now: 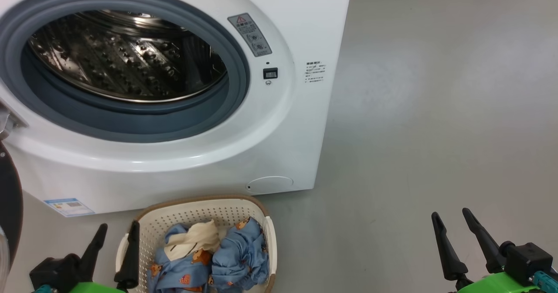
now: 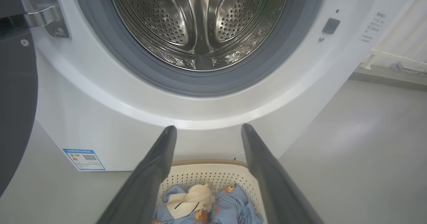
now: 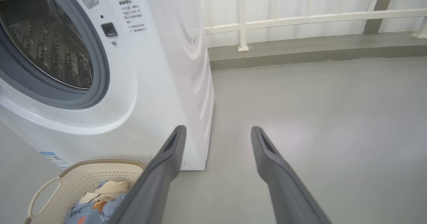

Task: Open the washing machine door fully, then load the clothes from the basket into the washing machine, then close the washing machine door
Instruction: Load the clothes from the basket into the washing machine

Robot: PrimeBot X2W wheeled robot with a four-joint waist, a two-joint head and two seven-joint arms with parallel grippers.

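Note:
The white washing machine [image 1: 287, 123] stands with its steel drum [image 1: 126, 53] exposed. Its door [image 1: 8, 206] is swung open at the far left edge, dark inner face [image 2: 16, 110] showing. On the floor in front sits the cream basket [image 1: 196, 210] holding blue printed clothes [image 1: 239, 253] and a cream garment [image 1: 196, 238]. My left gripper [image 1: 117, 229] is open, its fingers just left of the basket's rim, nothing between them. My right gripper [image 1: 451, 216] is open over bare floor, far right of the basket. In the left wrist view the basket [image 2: 213, 175] lies between my fingers [image 2: 156, 164].
Grey floor [image 1: 436, 110] stretches to the right of the machine. A white railing [image 3: 300, 19] and a low grey kerb [image 3: 300, 50] run behind it. A blue label [image 1: 69, 206] marks the machine's lower left corner.

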